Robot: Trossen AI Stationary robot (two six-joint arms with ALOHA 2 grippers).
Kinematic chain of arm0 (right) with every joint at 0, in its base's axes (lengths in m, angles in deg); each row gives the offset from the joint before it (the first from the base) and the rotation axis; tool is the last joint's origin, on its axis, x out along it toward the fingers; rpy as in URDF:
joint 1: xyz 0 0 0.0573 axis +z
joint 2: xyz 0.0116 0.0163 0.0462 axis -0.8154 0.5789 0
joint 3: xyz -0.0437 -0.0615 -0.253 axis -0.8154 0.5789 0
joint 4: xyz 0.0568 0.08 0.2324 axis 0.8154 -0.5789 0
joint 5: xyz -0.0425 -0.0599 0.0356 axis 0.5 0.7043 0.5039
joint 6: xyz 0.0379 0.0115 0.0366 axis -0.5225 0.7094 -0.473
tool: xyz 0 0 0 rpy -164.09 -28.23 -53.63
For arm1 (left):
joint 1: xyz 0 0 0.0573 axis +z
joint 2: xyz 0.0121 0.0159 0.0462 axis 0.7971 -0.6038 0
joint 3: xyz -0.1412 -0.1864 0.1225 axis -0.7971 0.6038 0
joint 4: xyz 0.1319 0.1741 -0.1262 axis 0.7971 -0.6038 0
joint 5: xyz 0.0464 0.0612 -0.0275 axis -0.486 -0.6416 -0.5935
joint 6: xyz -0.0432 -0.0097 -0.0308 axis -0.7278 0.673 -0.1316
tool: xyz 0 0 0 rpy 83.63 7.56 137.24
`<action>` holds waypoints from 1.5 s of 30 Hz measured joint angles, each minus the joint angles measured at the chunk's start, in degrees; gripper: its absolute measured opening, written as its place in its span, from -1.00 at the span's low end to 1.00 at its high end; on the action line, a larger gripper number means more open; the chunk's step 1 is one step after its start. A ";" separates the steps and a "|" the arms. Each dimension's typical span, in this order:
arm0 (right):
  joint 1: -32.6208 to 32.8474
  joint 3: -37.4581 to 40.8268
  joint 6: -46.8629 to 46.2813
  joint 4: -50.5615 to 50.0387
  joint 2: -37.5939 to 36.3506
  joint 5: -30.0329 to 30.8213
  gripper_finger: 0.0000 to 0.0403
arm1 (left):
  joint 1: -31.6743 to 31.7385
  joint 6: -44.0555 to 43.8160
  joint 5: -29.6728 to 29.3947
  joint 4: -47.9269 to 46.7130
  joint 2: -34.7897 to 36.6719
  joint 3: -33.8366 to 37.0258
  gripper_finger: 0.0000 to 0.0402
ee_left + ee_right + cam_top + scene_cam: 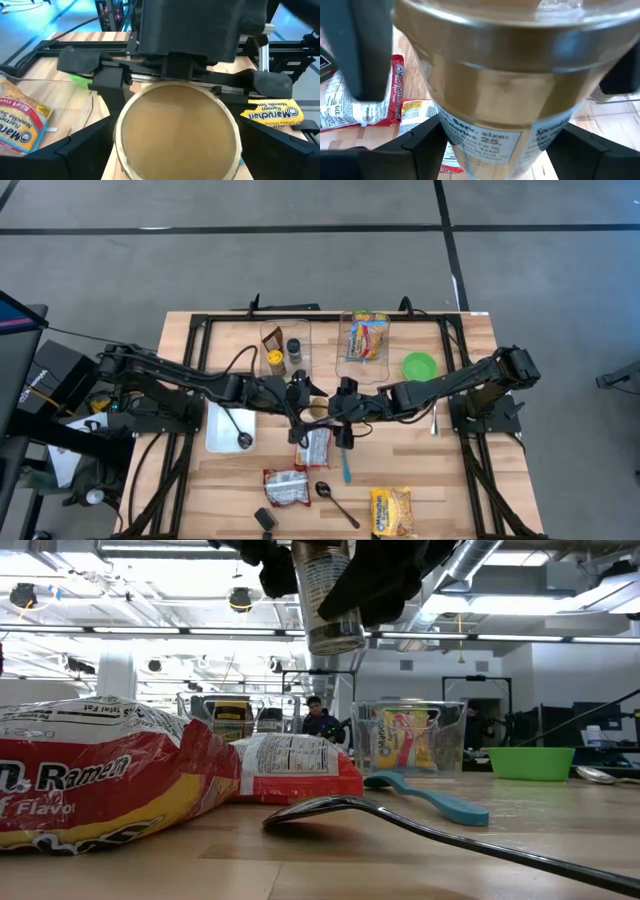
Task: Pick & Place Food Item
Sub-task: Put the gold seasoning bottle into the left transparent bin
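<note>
A clear jar with a gold top (177, 130) and a printed label (485, 145) hangs upright high above the table's middle (330, 600); in the high view it shows between the two grippers (319, 408). My left gripper (304, 402) comes from the table's left and is open around the jar's lid. My right gripper (345, 406) comes from the right. Its fingers (80, 62) are closed on either side of the jar, and hold it. My left gripper is closing on the jar near its top, at the rim of the gold lid (119, 135), not yet pinched between its two fingers (85, 150). The fingers come from the table's left, slanting down. The jar hangs upright, lifted well clear of the table.
Below the jar lie a red and white ramen packet (313, 445), a teal utensil (346, 465), a spoon (335, 500) and further packets (287, 488) (392, 510). A white tray (228, 428) is at the left. At the back are two clear bins (285, 350) (365, 338) and a green bowl (420, 365).
</note>
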 joint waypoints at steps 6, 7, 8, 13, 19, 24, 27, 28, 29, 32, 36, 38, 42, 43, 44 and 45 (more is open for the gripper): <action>0.00 0.00 0.00 0.02 0.00 0.00 0.42 | 0.00 -0.01 0.00 -0.41 -0.26 0.00 0.83; 0.00 0.00 0.00 0.00 0.00 0.00 0.42 | 0.00 0.00 0.00 -0.43 -0.29 0.00 0.82; 0.00 0.00 -0.14 0.01 0.00 -0.01 0.42 | 0.00 0.00 0.00 -0.36 -0.28 0.00 0.81; 0.00 0.00 -0.44 0.02 0.00 0.00 0.42 | 0.00 0.00 0.00 -0.35 -0.28 0.00 0.72; 0.00 0.00 -0.44 0.01 0.00 -0.02 0.42 | 0.00 0.00 0.02 -0.72 -0.29 0.00 0.57; 0.00 0.00 -0.46 0.02 0.00 -0.04 0.42 | 0.02 0.07 0.02 -0.80 -0.26 0.00 0.46; 0.00 0.00 -0.53 0.02 0.00 -0.07 0.42 | 0.00 0.09 0.00 -0.80 -0.29 0.00 0.43; 0.00 0.00 -0.59 0.02 0.00 -0.07 0.42 | 0.00 0.09 0.02 -0.80 -0.28 0.00 0.42; 0.00 0.00 -0.59 0.04 0.00 -0.07 0.42 | 0.00 0.07 0.02 -0.80 -0.28 0.00 0.42; 0.00 0.00 -0.57 0.04 0.00 -0.07 0.42 | 0.02 0.07 0.02 -0.80 -0.26 0.00 0.43; 0.00 0.00 -0.55 0.04 0.00 -0.07 0.42 | 0.02 0.07 0.02 -0.80 -0.26 0.00 0.42; 0.00 0.00 -0.55 0.04 0.00 -0.14 0.42 | 0.02 0.05 0.02 -0.83 -0.26 0.00 0.41; -0.01 0.00 -0.48 0.07 0.00 -0.65 0.42 | 0.00 -0.11 0.01 -0.83 -0.26 0.00 0.41; -0.03 0.00 -0.48 0.07 0.00 -1.29 0.42 | 0.00 -0.26 -0.01 -0.88 -0.26 0.00 0.41; -0.17 0.00 -0.48 0.07 0.00 -1.50 0.42 | 0.02 -0.35 -0.02 -0.90 -0.26 0.00 0.41; -0.22 0.00 -0.44 0.11 0.00 -1.55 0.42 | 0.02 -0.35 0.02 -0.92 -0.26 0.00 0.41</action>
